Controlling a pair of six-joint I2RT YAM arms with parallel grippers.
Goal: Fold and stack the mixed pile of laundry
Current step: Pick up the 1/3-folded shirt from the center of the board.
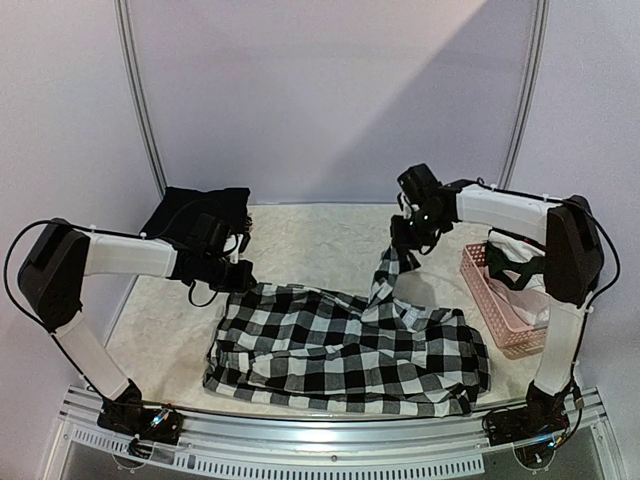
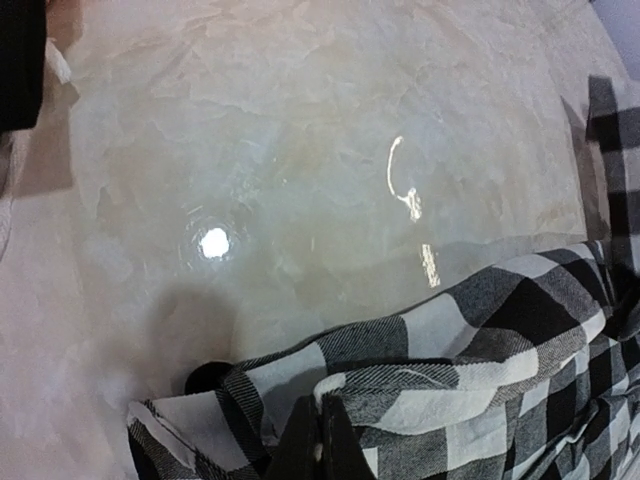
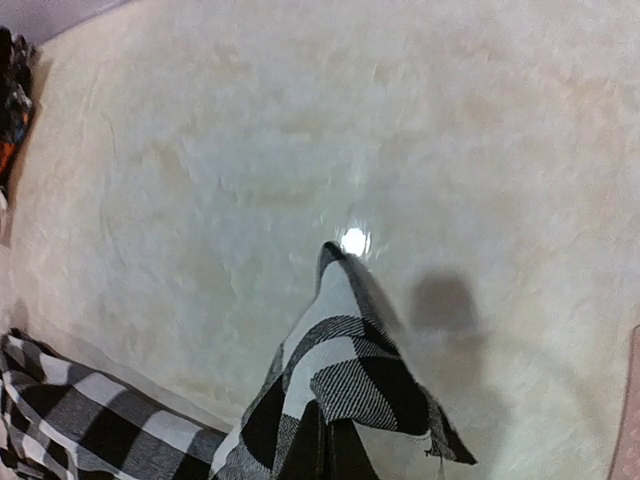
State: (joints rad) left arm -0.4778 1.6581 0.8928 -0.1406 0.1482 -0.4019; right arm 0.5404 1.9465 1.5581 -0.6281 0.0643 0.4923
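Observation:
The black-and-white checked garment [image 1: 340, 345] lies spread across the near half of the table. My left gripper [image 1: 238, 272] is shut on its far left edge; in the left wrist view the fingertips [image 2: 300, 440] pinch a fold of the checked cloth [image 2: 480, 340] low over the table. My right gripper [image 1: 405, 245] is shut on a far right corner and holds it up, so a strip of cloth rises from the table. In the right wrist view that checked corner [image 3: 350, 350] drapes forward over the fingers. A plain black garment [image 1: 195, 210] lies at the back left.
A pink perforated basket [image 1: 500, 310] stands at the right edge beside the right arm, with dark and white cloth in it. A dark and orange piece of cloth [image 3: 12, 90] shows at the left edge of the right wrist view. The table top [image 1: 320, 235] is pale and glossy.

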